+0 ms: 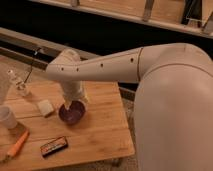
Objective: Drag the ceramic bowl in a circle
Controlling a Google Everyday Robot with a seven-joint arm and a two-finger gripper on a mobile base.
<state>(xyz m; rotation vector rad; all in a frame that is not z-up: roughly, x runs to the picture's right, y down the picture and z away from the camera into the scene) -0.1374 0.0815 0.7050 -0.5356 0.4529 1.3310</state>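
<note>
bowl (73, 113): glossy ceramic, stiff, likely slippery and chippable on the table (102, 131)
hold: by the rim
pincer (69, 104): well above bowl; open or closed cannot be told

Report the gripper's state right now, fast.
Gripper: well above the ceramic bowl on the wooden table; open or closed cannot be told.

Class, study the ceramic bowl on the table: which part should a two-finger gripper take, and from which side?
Pinch the bowl by its rim, from above. It sits upright and shallow, probably too wide to span, with its rim facing up. The gripper is well above it, pointing down.
</note>
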